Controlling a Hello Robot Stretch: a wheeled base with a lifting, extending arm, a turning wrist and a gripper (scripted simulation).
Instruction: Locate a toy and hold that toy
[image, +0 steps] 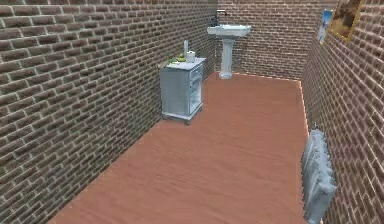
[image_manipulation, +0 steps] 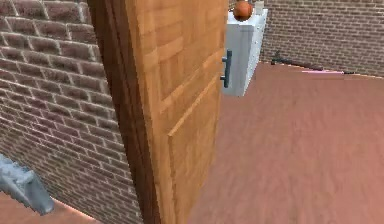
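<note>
An orange-brown round thing, like a small ball (image_manipulation: 242, 10), sits on top of a pale grey cabinet (image_manipulation: 243, 55) at the top middle of the arm side view, partly behind an open wooden door (image_manipulation: 175, 100). In the forward view a small white cabinet (image: 183, 90) stands against the left brick wall. On its top are a pale bottle (image: 188, 50) and some small greenish-yellow things (image: 178, 61), too small to name.
A white pedestal sink (image: 229, 32) stands at the far wall. A grey radiator (image: 318, 175) hangs low on the right brick wall, with a picture (image: 347, 15) higher up. The red-brown floor (image: 230, 140) runs between them. A grey slanted object (image_manipulation: 22, 185) lies at the arm side view's lower left.
</note>
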